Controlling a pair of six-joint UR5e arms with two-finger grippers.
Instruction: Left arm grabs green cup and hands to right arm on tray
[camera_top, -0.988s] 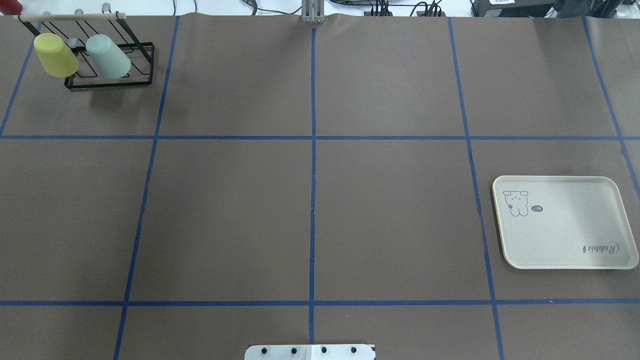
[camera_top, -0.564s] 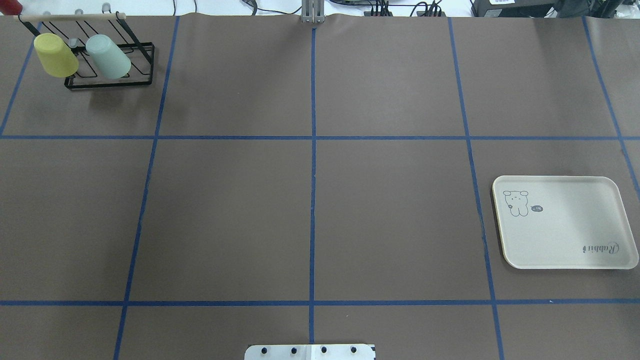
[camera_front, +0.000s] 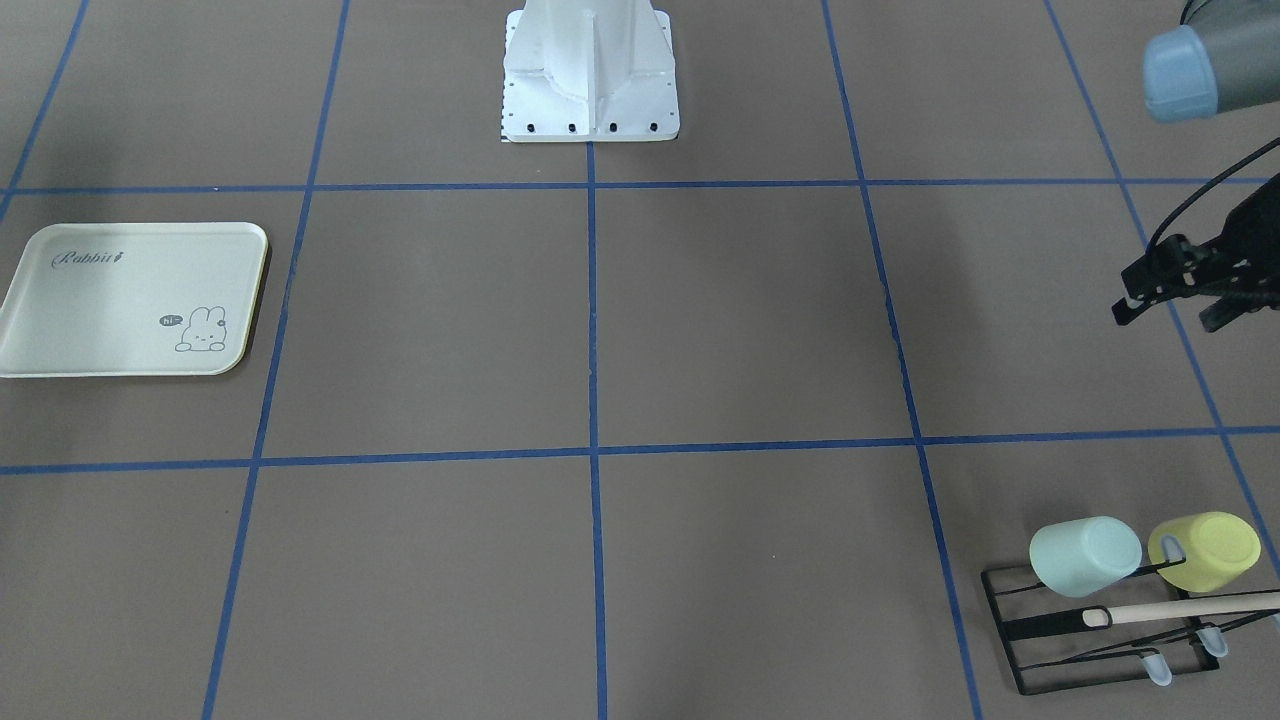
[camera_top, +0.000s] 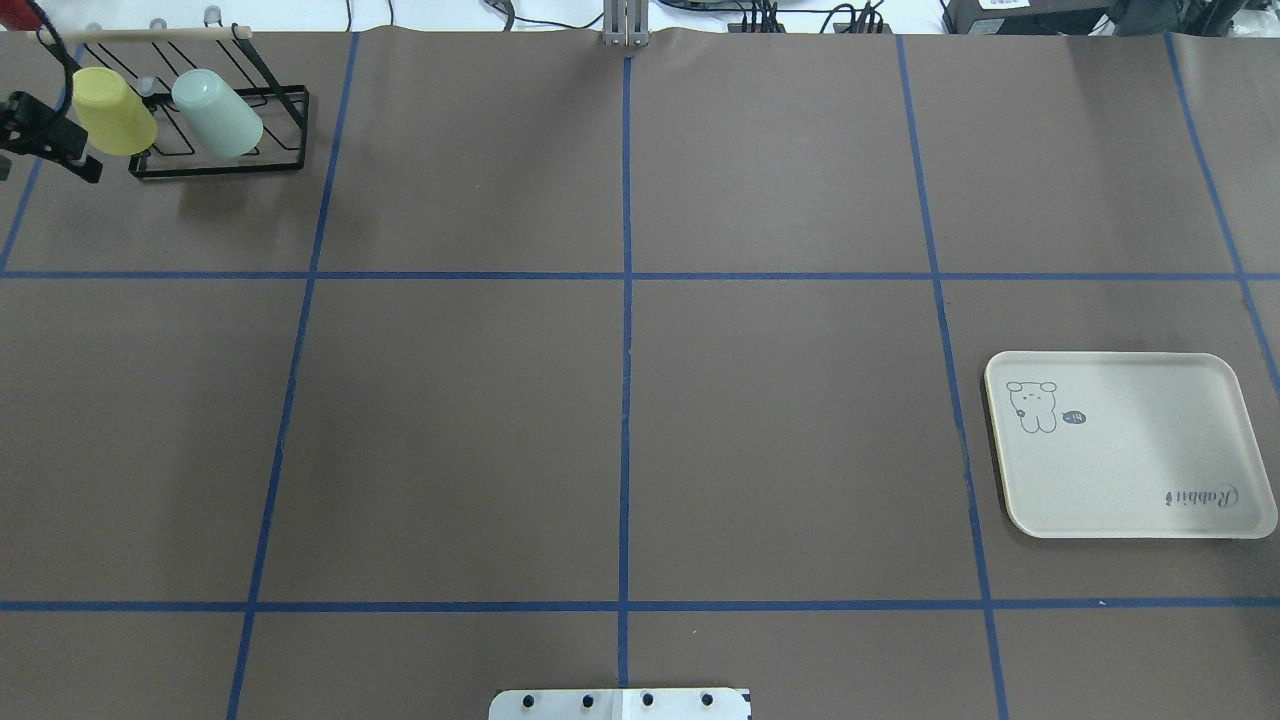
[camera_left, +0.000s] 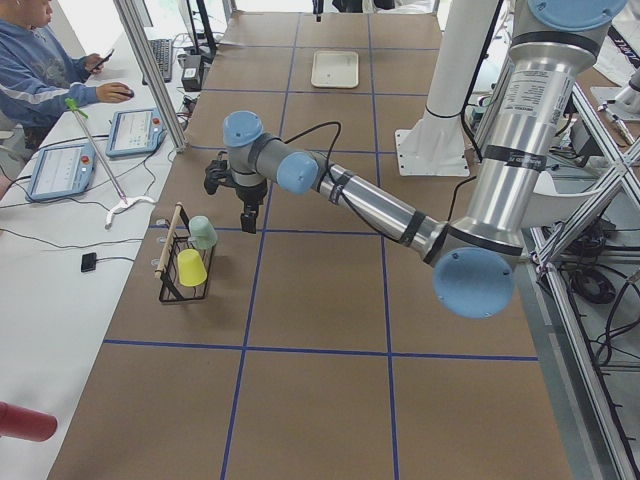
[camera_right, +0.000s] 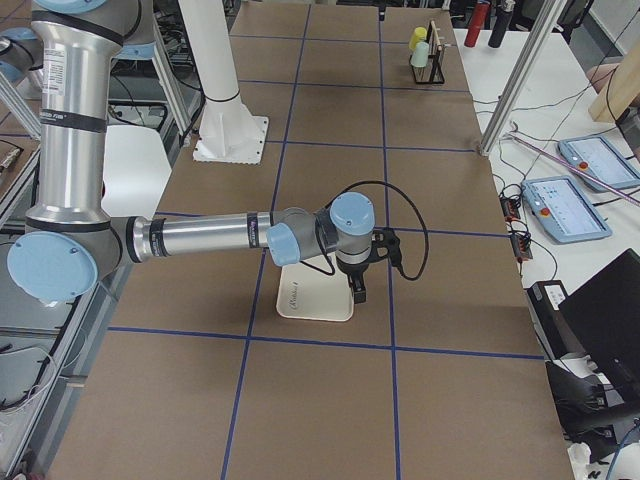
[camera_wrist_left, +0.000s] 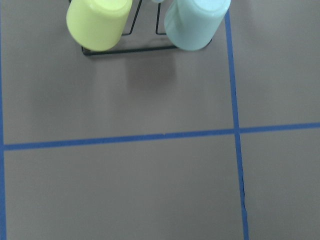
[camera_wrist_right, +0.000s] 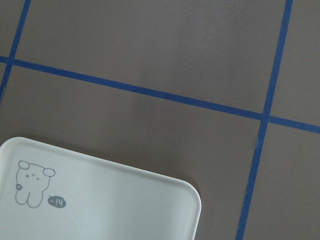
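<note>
Prongs of the black wire rack (camera_front: 1040, 628) carry two upturned cups side by side: the green cup (camera_front: 1085, 555), tipped over one prong on the side nearer the table's middle, and a yellow cup (camera_front: 1205, 550) just beside it at the rack's outer side. The left gripper (camera_front: 1165, 312) hangs above the table (camera_front: 700, 330) near the rack, on the robot's side of it, touching neither cup, its two fingers spread apart with nothing between them. Its wrist camera looks down on both cups at the rack's edge. Well apart from the rack, at the opposite end of the table, lies the tray (camera_front: 120, 300). The right gripper (camera_right: 358, 290) hovers at the tray's edge; its fingers are apart.
</note>
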